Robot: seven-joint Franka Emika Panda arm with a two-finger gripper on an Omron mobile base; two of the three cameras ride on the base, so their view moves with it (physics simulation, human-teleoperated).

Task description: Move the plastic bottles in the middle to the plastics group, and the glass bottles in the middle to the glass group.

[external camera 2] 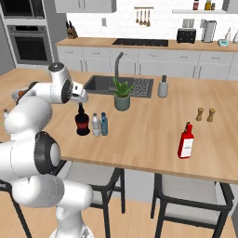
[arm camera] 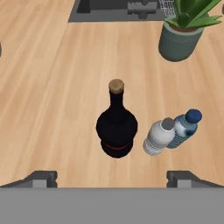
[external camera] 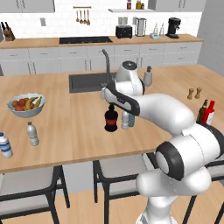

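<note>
The nearly black glass bottle [arm camera: 117, 127] with a cork top and red label stands upright mid-counter, centred between my fingertips [arm camera: 42, 177]. My gripper [arm camera: 113, 178] is open and hovers above it [external camera 2: 82, 122], holding nothing. Just right of it stand the two plastic bottles, touching: the clear one [arm camera: 158, 136] and the blue-tinted one [arm camera: 186, 127] with a dark cap. The plastics group sits at the far left: a slim clear bottle [external camera: 32, 134] and a stouter blue-labelled bottle [external camera: 5, 145]. The glass group is at the right: a brown bottle [external camera: 202, 111] and a red bottle [external camera: 210, 113].
A potted plant [external camera 2: 122, 95] stands behind the middle bottles, in front of the sink [external camera: 87, 82] and faucet. A fruit bowl [external camera: 26, 105] is at the left. A soap dispenser [external camera 2: 162, 87] and two wooden shakers [external camera 2: 205, 114] stand at the right. Stools sit under the counter's front edge.
</note>
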